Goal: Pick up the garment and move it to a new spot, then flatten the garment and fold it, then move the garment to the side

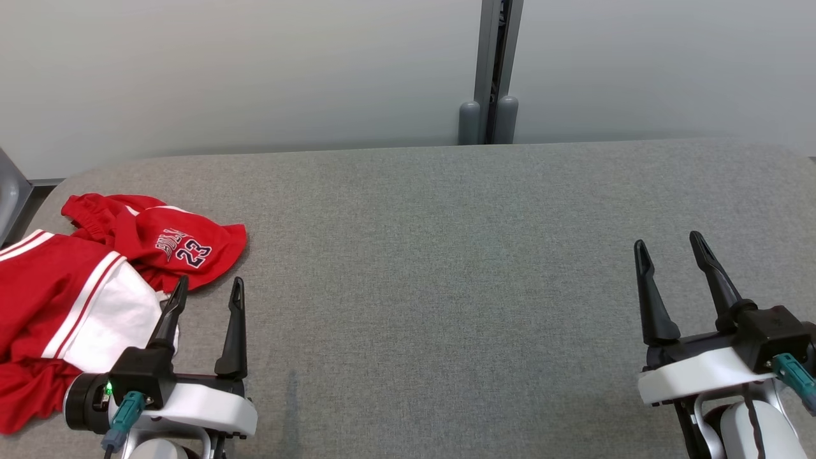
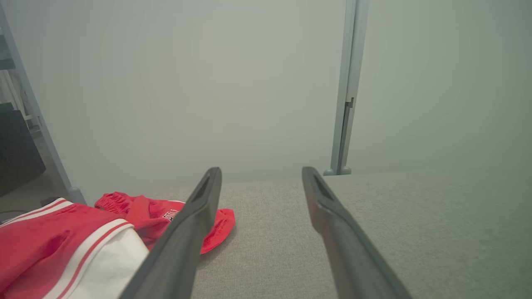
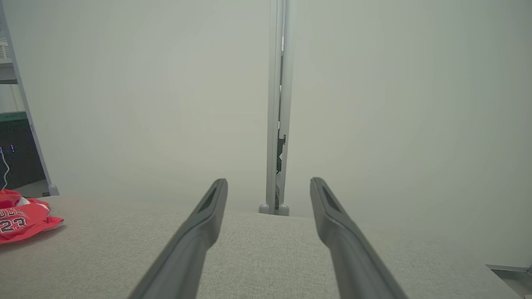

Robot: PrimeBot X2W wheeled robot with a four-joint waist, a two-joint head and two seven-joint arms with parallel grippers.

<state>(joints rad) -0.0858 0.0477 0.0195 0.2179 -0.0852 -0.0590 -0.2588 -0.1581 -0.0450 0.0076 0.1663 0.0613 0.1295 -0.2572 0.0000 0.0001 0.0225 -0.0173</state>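
Observation:
The garment [image 1: 70, 287] is a crumpled red and white jersey printed with the number 23, heaped at the left edge of the grey table [image 1: 446, 255]. In the left wrist view the garment [image 2: 62, 245] lies at the lower left, and in the right wrist view its red edge [image 3: 20, 220] shows far left. My left gripper [image 1: 209, 288] is open just right of the heap, its left finger over the white fabric, nothing between its fingers. My right gripper [image 1: 670, 245] is open and empty at the table's right side.
A pale partition wall [image 1: 255, 70] stands behind the table, with a grey post and its two feet [image 1: 488, 118] at the middle of the far edge. The table's far left corner is rounded.

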